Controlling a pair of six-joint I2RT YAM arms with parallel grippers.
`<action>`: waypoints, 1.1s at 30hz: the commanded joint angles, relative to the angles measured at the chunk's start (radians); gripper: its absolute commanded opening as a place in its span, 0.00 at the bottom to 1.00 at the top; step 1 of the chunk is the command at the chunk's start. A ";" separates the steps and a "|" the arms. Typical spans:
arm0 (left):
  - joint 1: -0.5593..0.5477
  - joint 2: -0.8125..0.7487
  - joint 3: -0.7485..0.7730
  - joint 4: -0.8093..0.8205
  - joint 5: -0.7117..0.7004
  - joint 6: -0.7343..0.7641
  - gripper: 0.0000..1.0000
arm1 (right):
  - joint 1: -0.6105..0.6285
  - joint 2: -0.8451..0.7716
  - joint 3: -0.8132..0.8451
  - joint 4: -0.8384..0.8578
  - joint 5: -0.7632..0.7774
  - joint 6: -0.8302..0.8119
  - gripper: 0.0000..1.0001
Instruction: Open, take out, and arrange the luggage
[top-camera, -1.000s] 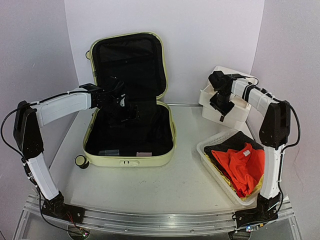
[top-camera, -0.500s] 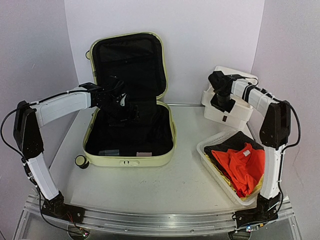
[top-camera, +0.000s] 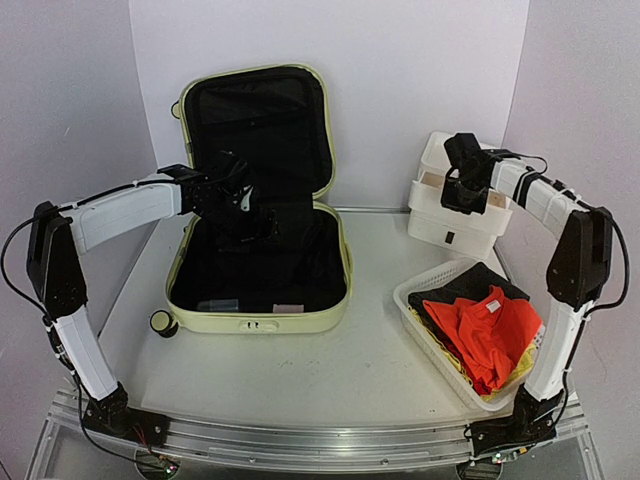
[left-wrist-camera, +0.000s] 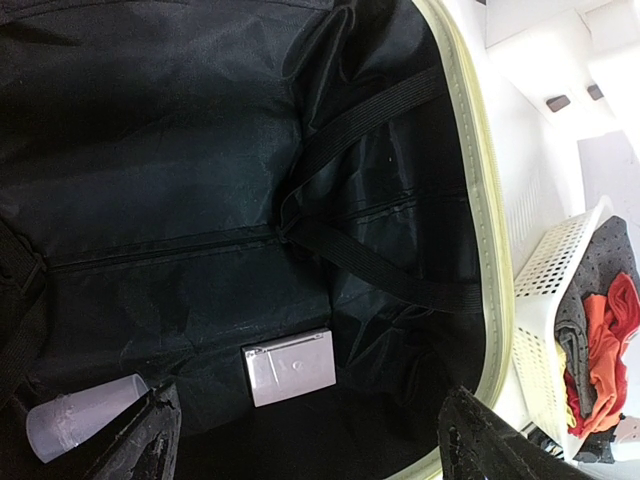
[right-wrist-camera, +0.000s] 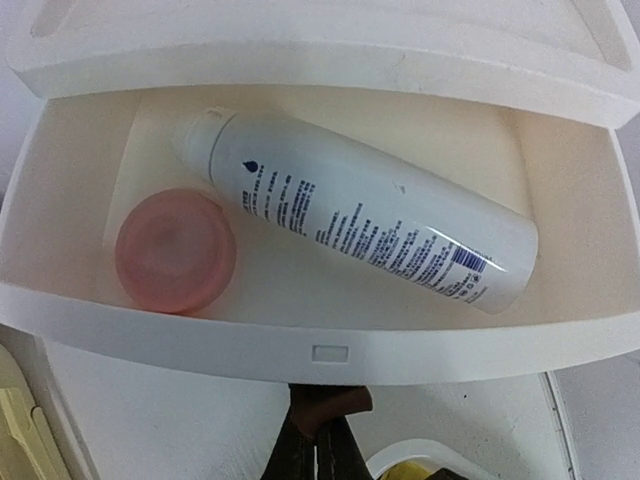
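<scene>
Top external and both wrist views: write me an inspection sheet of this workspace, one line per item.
Surface: pale table; no damage seen.
Job's things: luggage lies open, lid upright; inside are a small pale box and a translucent cup.
Clutter: white drawer box, one drawer open, holding a white bottle and a pink round lid; white basket of orange and dark clothes.
Grippers: left gripper over the luggage, fingers wide apart; right gripper before the open drawer, fingers together.
Cables: black cable loops off the left arm.
Surroundings: plain white walls behind and at both sides.
</scene>
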 joint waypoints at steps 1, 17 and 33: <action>0.004 -0.061 -0.006 0.003 0.004 0.009 0.91 | -0.112 -0.062 -0.049 0.229 -0.170 -0.148 0.00; 0.004 -0.065 -0.002 0.003 -0.001 0.010 0.91 | -0.184 0.154 0.130 0.379 -0.234 -0.122 0.06; 0.004 -0.033 0.025 0.003 0.009 0.002 0.91 | -0.046 -0.072 -0.194 0.422 -0.011 -0.481 0.63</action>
